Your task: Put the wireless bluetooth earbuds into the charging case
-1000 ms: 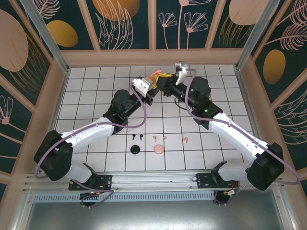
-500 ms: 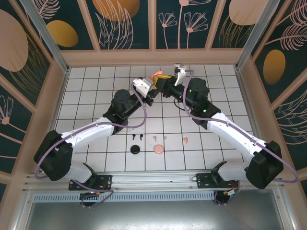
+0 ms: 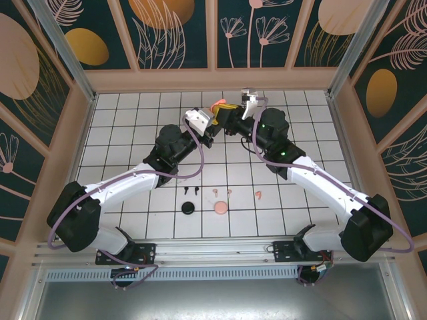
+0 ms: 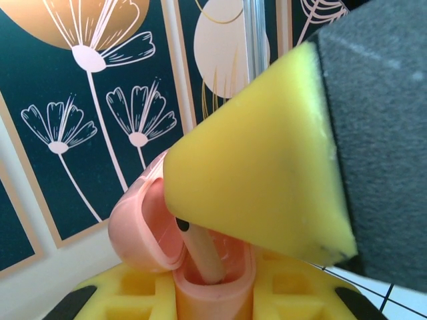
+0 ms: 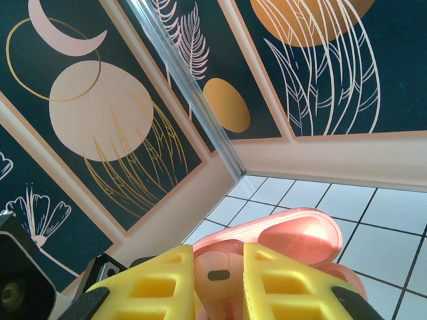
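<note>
Top external view: white gridded tabletop [image 3: 133, 113], enclosed by flower-patterned panels [image 3: 173, 33]. Left arm [image 3: 127, 183] and right arm [image 3: 313, 180] reach from the near edge and converge above the far middle tiles, forming an inverted V. At the apex the left fingers [image 3: 217, 115] and right fingers [image 3: 231, 112] meet with their yellow pads close together. The coral-pink case [image 3: 214, 105] sits at their tips, held above the tabletop.

Left wrist view: the left fingers press against the case body from both sides. The case stands upright between the yellow pads, its lid hinged open and tilted to the left. One right finger, a large yellow wedge on black backing, overhangs the opening from the upper right. Under its tip a pink earbud [image 4: 200, 257] hangs stem-down, the stem reaching into the open body.

Right wrist view: the right fingers pinch the earbud between their yellow pads, a dark oval mark on it facing the camera. The open lid lies just behind.

Near-middle tiles, well apart from the fingers: a black disc [image 3: 189, 209] and a pink disc [image 3: 220, 208] lie in the nearer row. Just beyond them runs a line of loose pieces — two black earbuds [image 3: 187, 191] side by side, two pale pink earbuds [image 3: 215, 192], and one coral earbud [image 3: 258, 195] set apart to the right. All five lie on the tabletop; their finer pose is too small to tell.
</note>
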